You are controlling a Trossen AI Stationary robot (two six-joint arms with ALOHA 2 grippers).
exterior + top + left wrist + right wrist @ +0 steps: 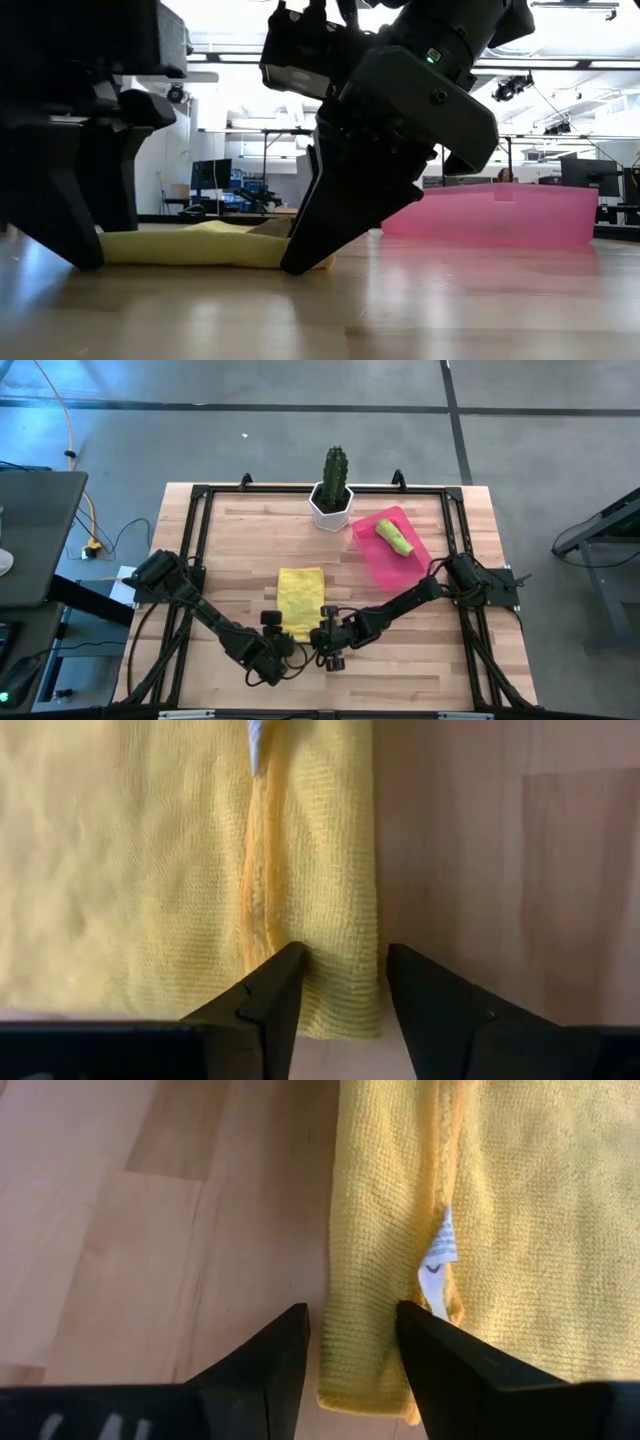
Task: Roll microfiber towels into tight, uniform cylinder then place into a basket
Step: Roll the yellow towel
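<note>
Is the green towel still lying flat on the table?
No, the green towel is rolled up and sits in the pink basket.
</note>
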